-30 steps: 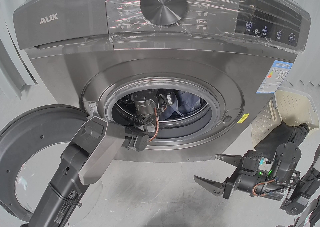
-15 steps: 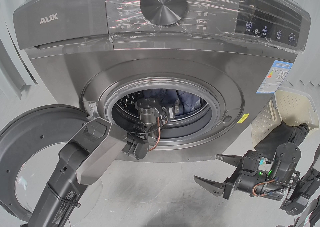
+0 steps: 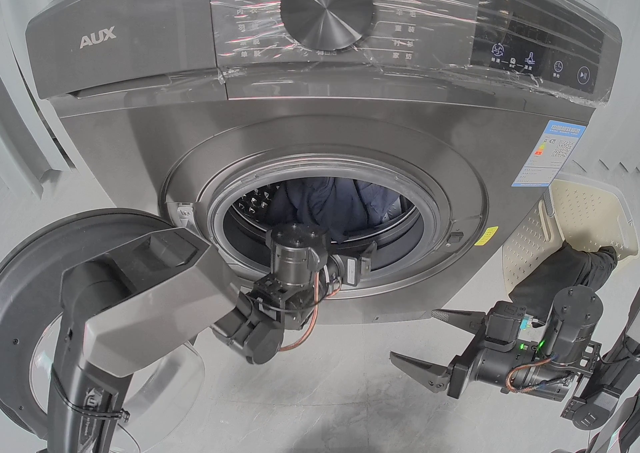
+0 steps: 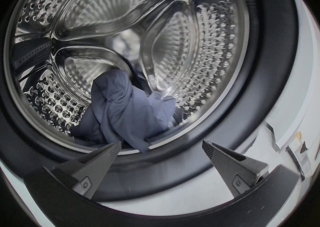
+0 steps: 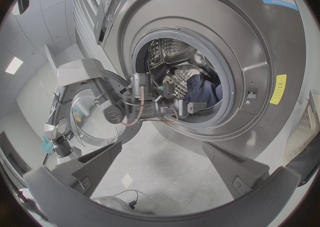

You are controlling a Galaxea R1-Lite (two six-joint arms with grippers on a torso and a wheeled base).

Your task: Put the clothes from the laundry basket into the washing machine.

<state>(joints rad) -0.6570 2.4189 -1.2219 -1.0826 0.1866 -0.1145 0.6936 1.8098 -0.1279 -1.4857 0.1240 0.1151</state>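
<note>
Our left hand hangs at the door opening of the grey front-loading washing machine, fingers wide apart and empty. The crumpled dark blue garment lies inside the drum. Our right hand, also spread and empty, hovers low on the right, near the cream perforated laundry basket, over which a black garment is draped.

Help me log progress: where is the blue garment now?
Head view: the blue garment lies inside the washing machine, centre of the opening, just beyond the left gripper.
</note>
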